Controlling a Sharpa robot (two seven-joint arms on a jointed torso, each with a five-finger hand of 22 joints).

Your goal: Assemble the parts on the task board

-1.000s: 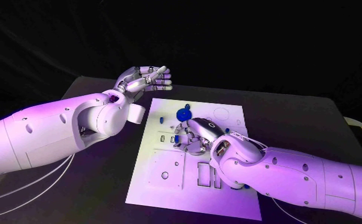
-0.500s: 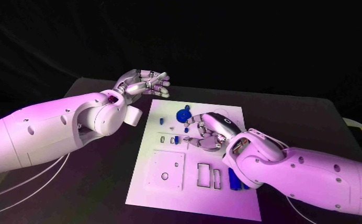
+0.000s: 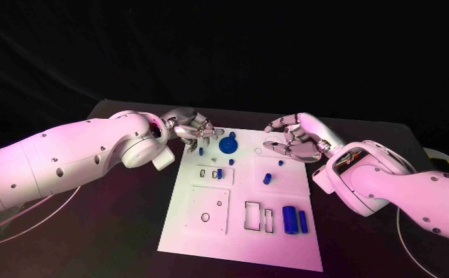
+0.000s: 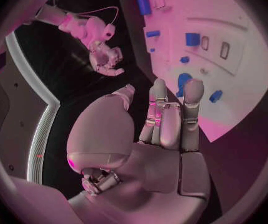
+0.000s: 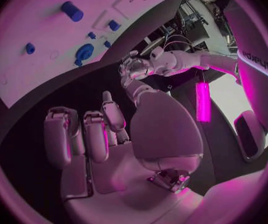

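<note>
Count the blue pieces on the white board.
9: a gear and two small pieces at the far end, four mid-board, two cylinders at the near end; some may be hidden.

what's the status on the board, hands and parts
Left hand empty, over far-left corner of white task board. Right hand empty, over far-right edge. Small blue parts lie on board, none held. Nothing in the way.

A white rectangular task board lies flat in the middle of the black table, its long sides running from near to far. Cut-outs mark its face: two upright slots near the front, and a square panel with a small hole at the left. A round blue disc sits near the far edge. A small blue peg stands mid-board, and two blue cylinders lie side by side at the near right.
</note>
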